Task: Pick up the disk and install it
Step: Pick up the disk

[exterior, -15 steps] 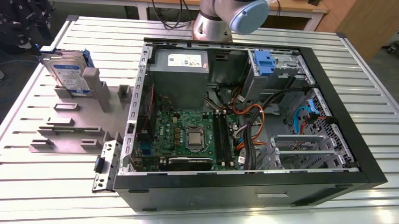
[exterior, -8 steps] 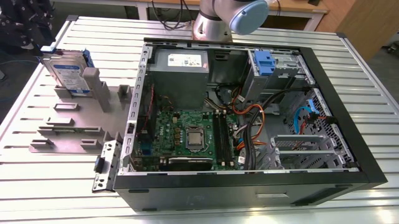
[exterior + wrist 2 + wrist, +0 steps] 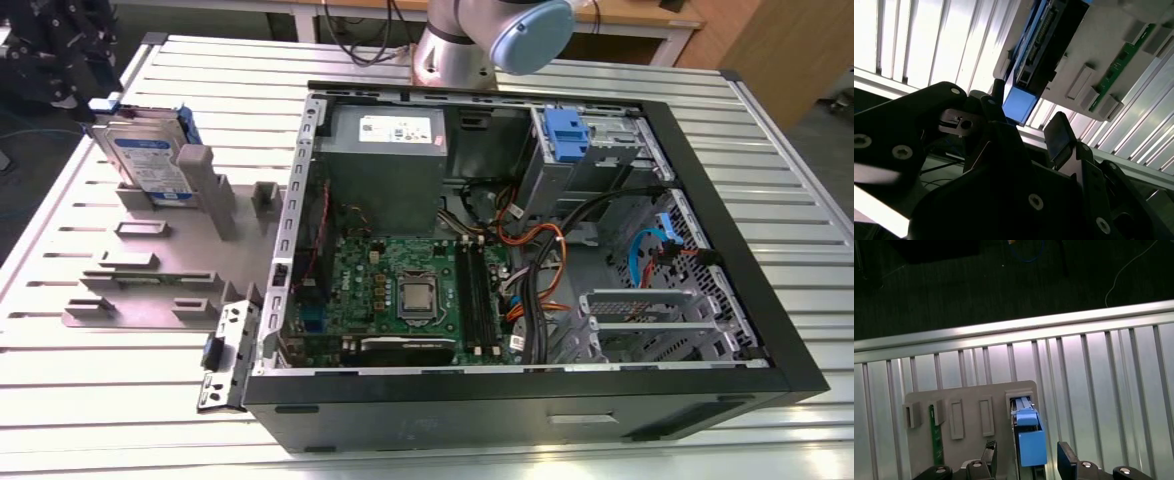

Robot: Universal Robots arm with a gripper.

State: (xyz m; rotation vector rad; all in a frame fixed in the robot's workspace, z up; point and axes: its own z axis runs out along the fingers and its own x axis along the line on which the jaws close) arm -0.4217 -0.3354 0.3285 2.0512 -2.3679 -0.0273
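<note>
At the table's far corner, on the exterior view's left: the disk (image 3: 144, 160) stands on edge in a slot of the grey holder (image 3: 200, 190), its label facing outward and well apart from the case.
Gripper: the gripper (image 3: 1027, 449) is part open, with a finger on each side of the disk's blue end tab (image 3: 1031, 447). A gap shows on both sides, so it grips nothing. In the second wrist view the gripper (image 3: 1029, 112) straddles the same tab (image 3: 1019, 102).
Handling: likely stiff and fairly heavy for its size, with smooth metal faces that could slip. It probably will not take knocks well.
Where to hold: the blue plastic at the end looks like the surest place. The exposed connector edge (image 3: 1046, 30) is best left alone.
Table's middle: the open computer case (image 3: 534, 400) lies on its side on the table (image 3: 80, 400).
Case's far corner, on the exterior view's right: the grey drive bay (image 3: 621, 135) carries a blue bracket (image 3: 567, 135).
</note>
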